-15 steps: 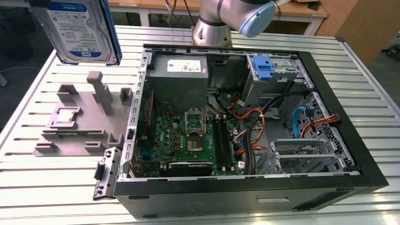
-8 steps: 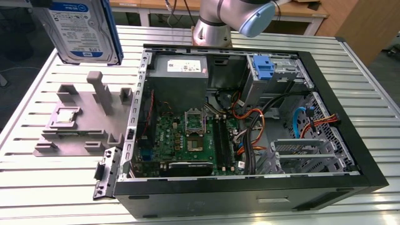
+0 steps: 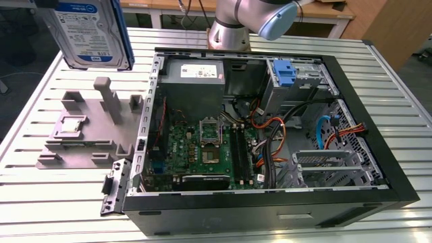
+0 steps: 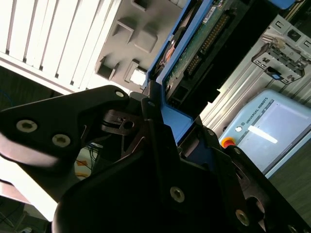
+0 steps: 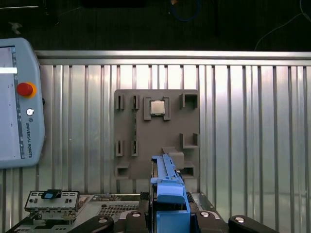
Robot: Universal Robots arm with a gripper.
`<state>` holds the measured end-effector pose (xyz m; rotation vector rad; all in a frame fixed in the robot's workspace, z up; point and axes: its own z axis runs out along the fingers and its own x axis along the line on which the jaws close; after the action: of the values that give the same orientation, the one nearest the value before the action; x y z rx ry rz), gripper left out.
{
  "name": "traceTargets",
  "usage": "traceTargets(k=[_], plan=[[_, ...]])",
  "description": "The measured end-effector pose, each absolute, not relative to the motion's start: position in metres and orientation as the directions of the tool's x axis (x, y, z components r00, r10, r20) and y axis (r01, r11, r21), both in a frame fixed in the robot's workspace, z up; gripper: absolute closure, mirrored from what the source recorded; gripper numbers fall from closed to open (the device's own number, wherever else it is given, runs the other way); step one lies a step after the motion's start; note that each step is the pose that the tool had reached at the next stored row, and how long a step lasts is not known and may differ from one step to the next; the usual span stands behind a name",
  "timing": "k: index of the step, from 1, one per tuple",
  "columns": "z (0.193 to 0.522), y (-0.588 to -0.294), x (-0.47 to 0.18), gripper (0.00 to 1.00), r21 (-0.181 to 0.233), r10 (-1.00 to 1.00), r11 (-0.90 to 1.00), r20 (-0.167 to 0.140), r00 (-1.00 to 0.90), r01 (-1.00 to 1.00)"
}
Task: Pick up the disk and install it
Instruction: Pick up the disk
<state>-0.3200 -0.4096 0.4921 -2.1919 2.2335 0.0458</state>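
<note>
Matte black gripper (image 4: 154, 115) grasps the flat silver-grey disk (image 3: 91, 33), blue plastic frame, white-and-blue label, exterior view's upper left

Table (image 3: 60, 202): silver metal top of parallel ribbed slats, spanning the exterior view, with bright glare along its near edge; the same table (image 5: 252, 121) appears in the first wrist view. Workbench (image 3: 324, 12): pale wooden top on white legs, behind the table, with a brown wooden panel (image 3: 398, 30) at the exterior view's right. Floor (image 3: 12, 106): dark, beside the table at the exterior view's left.
</note>
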Motion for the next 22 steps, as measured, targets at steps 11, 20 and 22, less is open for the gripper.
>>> traceTargets(k=[11, 20, 22], plan=[[0.492, -0.4097, -0.3166, 0.63, 0.012, -0.999, 0.019, -0.029, -0.019, -1.0], [0.492, -0.4097, -0.3147, 0.63, 0.012, -0.999, 0.019, -0.029, -0.019, -1.0], [0.492, -0.4097, -0.3142, 0.63, 0.013, -0.999, 0.019, -0.029, -0.019, -1.0]])
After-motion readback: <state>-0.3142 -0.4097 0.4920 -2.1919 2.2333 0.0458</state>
